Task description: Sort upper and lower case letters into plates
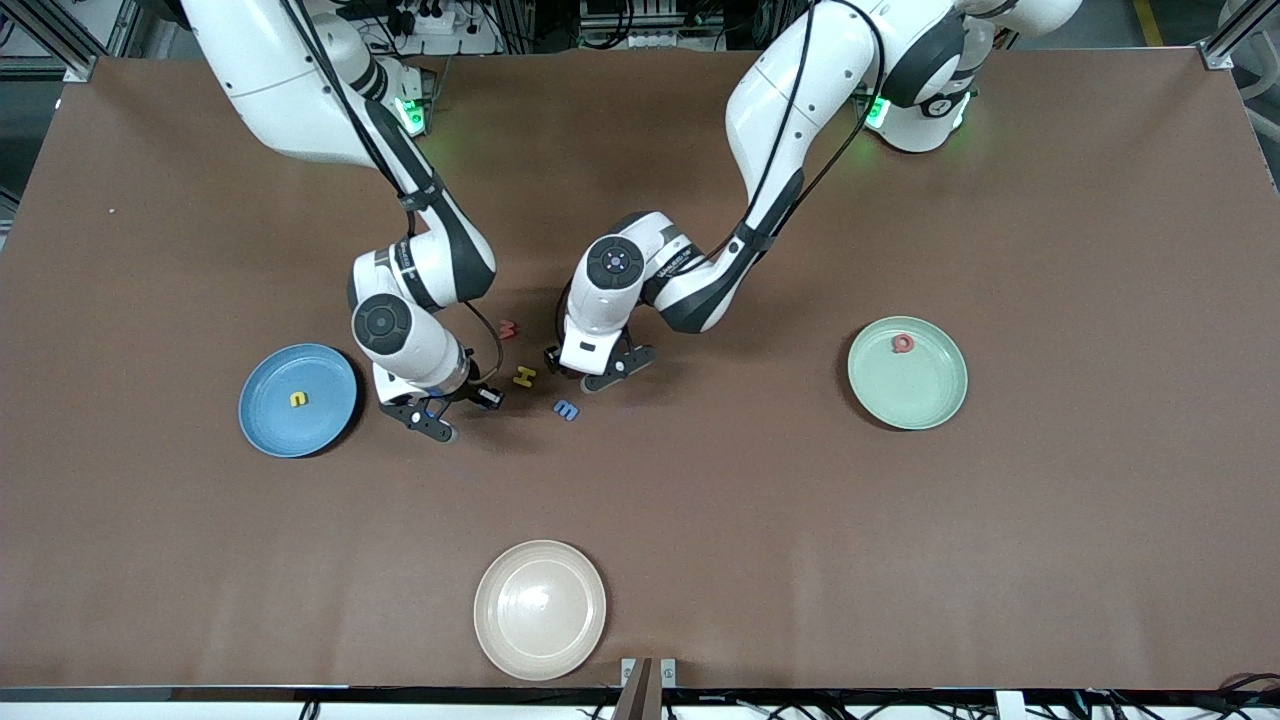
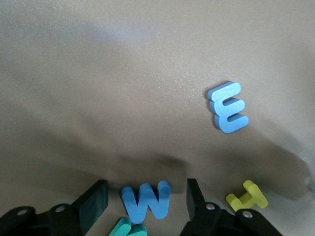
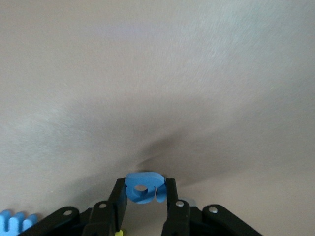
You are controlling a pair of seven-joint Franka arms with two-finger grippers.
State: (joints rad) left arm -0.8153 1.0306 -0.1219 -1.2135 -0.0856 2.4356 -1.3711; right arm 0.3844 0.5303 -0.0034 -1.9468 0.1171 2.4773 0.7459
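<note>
While both grippers work letter cluster between sky-blue round plate [image 1: 297,400] and pale mint-green round plate [image 1: 907,372]: right gripper [image 3: 143,196] clamped on small blue foam letter with hole [image 3: 142,187], just beside sky-blue plate. Left gripper [image 2: 145,201] fingers straddle blue foam W [image 2: 146,200], gaps visible, not yet pinching. Advice: centre W, close squarely, lift straight, avoid yellow foam H [image 2: 247,197].

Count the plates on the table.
3: blue plate toward the right arm's end, green plate toward the left arm's end, white plate nearest the front camera. None seems hidden.
</note>
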